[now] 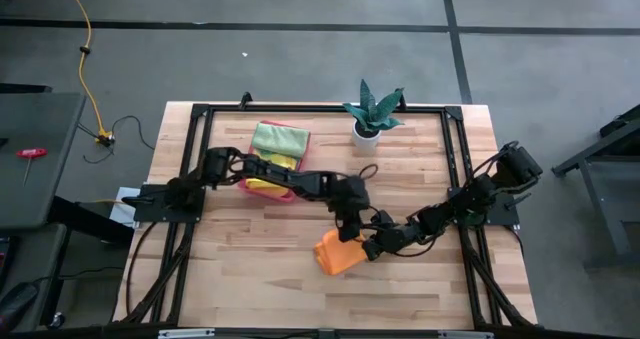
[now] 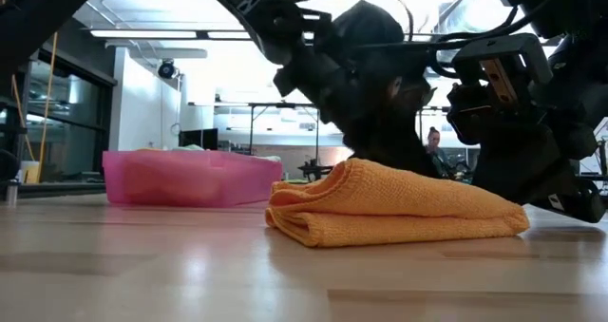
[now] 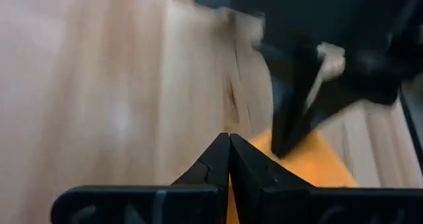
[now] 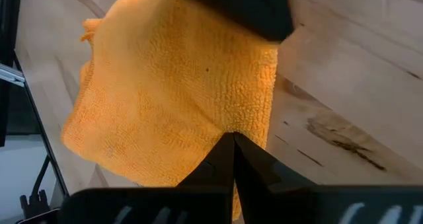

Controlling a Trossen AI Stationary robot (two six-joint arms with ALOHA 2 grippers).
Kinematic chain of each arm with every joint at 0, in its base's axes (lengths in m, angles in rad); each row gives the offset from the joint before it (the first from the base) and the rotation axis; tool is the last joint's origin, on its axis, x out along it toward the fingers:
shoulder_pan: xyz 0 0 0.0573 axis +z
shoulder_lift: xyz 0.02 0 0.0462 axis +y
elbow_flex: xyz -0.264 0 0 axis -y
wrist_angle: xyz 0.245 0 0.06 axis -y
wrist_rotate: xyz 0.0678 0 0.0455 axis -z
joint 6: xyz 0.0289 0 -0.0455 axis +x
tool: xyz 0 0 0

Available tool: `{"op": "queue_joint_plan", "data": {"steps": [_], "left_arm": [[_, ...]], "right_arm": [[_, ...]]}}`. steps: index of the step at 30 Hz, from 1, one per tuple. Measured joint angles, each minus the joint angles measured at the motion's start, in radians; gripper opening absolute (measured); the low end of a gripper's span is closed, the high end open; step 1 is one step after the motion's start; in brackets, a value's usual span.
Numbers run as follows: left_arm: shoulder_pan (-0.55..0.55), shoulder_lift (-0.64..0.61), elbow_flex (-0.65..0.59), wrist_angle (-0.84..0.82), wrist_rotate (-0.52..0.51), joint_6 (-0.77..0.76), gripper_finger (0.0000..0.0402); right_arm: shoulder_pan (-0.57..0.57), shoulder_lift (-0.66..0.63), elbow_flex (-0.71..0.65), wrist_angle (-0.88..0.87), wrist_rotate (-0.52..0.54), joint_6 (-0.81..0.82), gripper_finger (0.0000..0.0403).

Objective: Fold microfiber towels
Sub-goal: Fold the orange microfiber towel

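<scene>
So both arms are crowded over the orange towel (image 1: 337, 253), which sits on the worktop (image 1: 240, 279) a bit below and right of centre in the high view. It's already doubled over. The low view shows stacked layers with a rounded fold edge facing left, so this one looks close to done.

The left end effector (image 1: 352, 231) reaches in from the upper left and sits at the towel's top edge. Its fingers (image 3: 218, 161) are pinched together with nothing between them, just the tips meeting over the wood with orange cloth right ahead. The right end effector (image 1: 372, 247) comes in from the right side and sits at the towel's right edge, also fully closed. In its own wrist view the tips meet right at the cloth's border, and there's no sign of fabric caught in them.

A likely reason for two closed tips on the cloth is that they're working as pressers, flattening or pinning the fold so it doesn't spring back open. Microfiber is floppy and the top layer looks puffy in the low view.

The pink tray (image 1: 290, 192) sits upper left of centre, mostly under the left arm, with a green towel (image 1: 281, 137) and a yellow towel (image 1: 282, 161) stacked in it, presumably the finished pile. A potted plant (image 1: 371, 112) sits at the top, out of the way.
</scene>
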Motion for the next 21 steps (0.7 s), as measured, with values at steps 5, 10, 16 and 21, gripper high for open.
{"op": "queue_joint_plan", "data": {"steps": [5, 10, 16, 21], "left_arm": [[-0.009, -0.005, 0.011, -0.078, 0.013, 0.062, 0.0], [-0.008, -0.001, 0.009, -0.216, -0.05, 0.166, 0.0], [0.001, -0.002, 0.01, -0.238, -0.099, 0.172, 0.0], [0.016, -0.008, 0.013, -0.297, -0.192, 0.125, 0.0]], "right_arm": [[0.0, 0.0, 0.0, -0.001, 0.0, 0.0, 0.0], [0.0, 0.0, 0.0, -0.001, 0.0, 0.002, 0.0], [0.0, 0.0, 0.0, -0.002, 0.0, 0.004, 0.0], [0.0, 0.0, 0.0, -0.002, 0.0, 0.009, 0.0]]}}
